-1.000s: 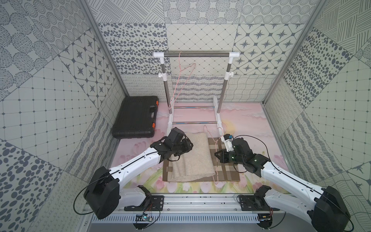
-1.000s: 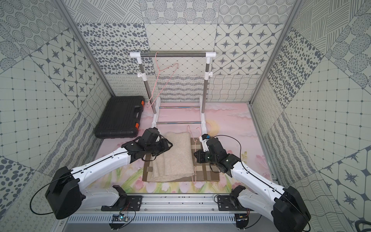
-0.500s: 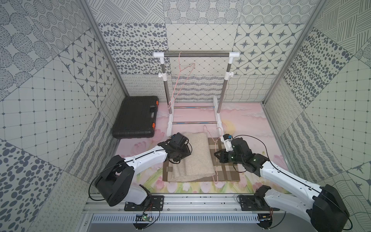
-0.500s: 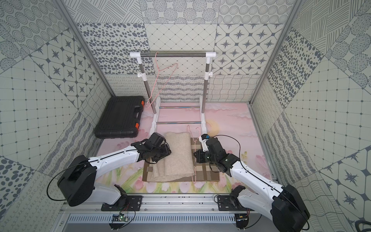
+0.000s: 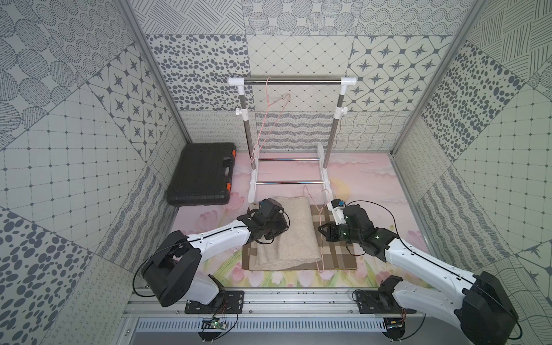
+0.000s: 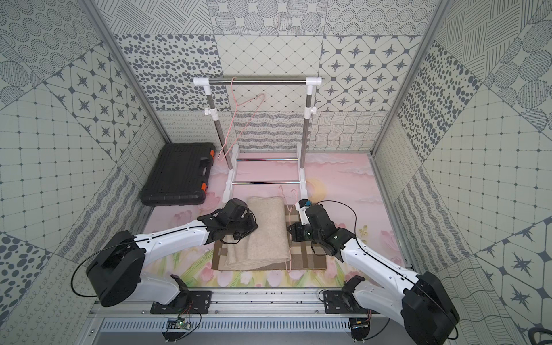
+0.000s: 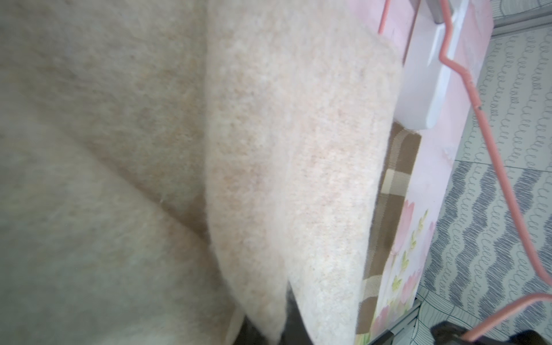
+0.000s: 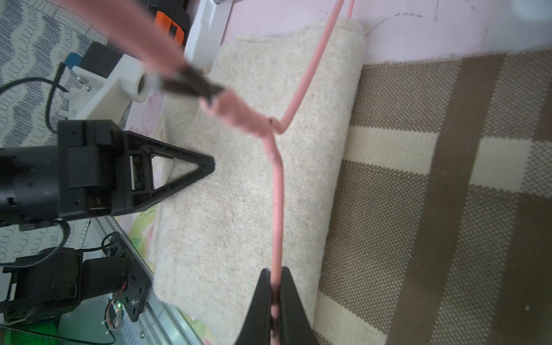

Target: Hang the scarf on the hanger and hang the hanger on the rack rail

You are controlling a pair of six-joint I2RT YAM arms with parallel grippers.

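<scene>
Grasping step in hand: left tool (image 8: 206, 165) clamped on scarf (image 8: 239, 209) edge, rest lying flat beyond it; right tool (image 8: 274, 286) closed on hanger (image 8: 277, 194), held over scarf. Next, likely: edge to be lifted, threaded through hanger.

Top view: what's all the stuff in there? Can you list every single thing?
plaid cloth: one, brown and cream, flat on the floor, in the middle
scarf: one, cream, folded on the plaid cloth
rack: one, white and silver, at the back
hung hanger: one, pink wire, on the rack's top bar
held hanger: one, pink wire, over the scarf's edge
case: one, black with orange latches, by the wall beside the rack
left tool: one, black, shut on the scarf
right tool: one, black, shut on the held hanger
</scene>
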